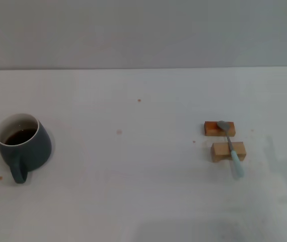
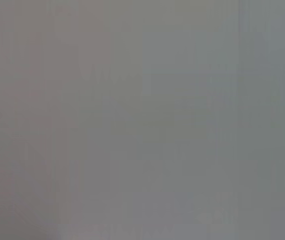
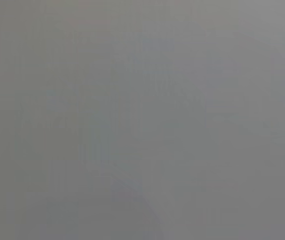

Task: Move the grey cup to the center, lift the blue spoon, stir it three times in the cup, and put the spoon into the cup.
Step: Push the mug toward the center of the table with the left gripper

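Grey cup [image 1: 22, 146]: matte blue-grey ceramic, rounded belly, white interior, dark liquid, loop handle toward the robot; stands far left on the white desk [image 1: 133, 176], likely nearer the left arm. Blue spoon [image 1: 230, 147]: metal bowl, pale-blue handle, long axis near-to-far, bridging two tan wooden blocks [image 1: 227, 151] at right. Neither pincer appears; their opening cannot be told.

Both wrist views show only flat grey, with nothing to make out, neither arm shows in the head view, and the blue spoon [image 1: 230, 146] hides a strip of each wooden block [image 1: 227, 151] under it.
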Action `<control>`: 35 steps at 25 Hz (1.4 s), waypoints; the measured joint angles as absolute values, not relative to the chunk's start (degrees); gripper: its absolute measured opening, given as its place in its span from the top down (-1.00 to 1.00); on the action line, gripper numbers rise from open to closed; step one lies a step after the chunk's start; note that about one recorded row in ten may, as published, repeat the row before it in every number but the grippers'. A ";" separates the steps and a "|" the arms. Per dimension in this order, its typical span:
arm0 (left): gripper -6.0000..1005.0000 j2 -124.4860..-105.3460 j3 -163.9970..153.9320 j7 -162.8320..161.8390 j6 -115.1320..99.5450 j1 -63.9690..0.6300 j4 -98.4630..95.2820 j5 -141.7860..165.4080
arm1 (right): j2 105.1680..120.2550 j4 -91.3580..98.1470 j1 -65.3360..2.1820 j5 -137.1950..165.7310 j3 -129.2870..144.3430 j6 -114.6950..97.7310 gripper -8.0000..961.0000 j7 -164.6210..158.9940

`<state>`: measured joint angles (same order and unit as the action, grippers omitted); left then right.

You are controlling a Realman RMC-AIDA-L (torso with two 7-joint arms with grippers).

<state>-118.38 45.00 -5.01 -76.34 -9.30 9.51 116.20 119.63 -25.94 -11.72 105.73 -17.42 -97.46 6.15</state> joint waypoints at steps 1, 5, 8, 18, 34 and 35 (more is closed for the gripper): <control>0.99 -118.38 44.99 -5.01 -76.02 -9.55 9.47 116.22 | 119.63 -25.94 -11.72 105.73 -17.42 -97.46 -0.43 6.15; 0.99 -118.38 44.94 -5.01 -75.47 -10.12 9.04 116.34 | 119.61 -25.84 -11.92 105.72 -17.44 -97.46 -0.43 6.02; 0.99 -118.38 44.85 -5.01 -75.42 -10.44 8.78 116.45 | 119.61 -25.78 -11.80 105.73 -17.56 -97.46 -0.42 5.76; 0.99 -118.29 44.37 0.25 -69.57 -14.70 5.22 116.99 | 119.64 -25.99 -11.42 105.73 -17.40 -97.51 -0.43 5.70; 0.99 -118.37 44.29 4.49 -64.93 -18.29 5.39 121.78 | 119.71 -26.69 -10.64 105.82 -17.40 -98.00 -0.42 5.62; 0.99 -118.37 44.29 4.49 -64.93 -18.29 5.39 121.78 | 119.71 -26.70 -10.64 105.84 -17.40 -98.00 -0.42 5.62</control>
<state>-118.37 44.29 4.49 -64.93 -18.29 5.39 121.78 119.71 -26.70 -10.64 105.85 -17.40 -98.00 5.62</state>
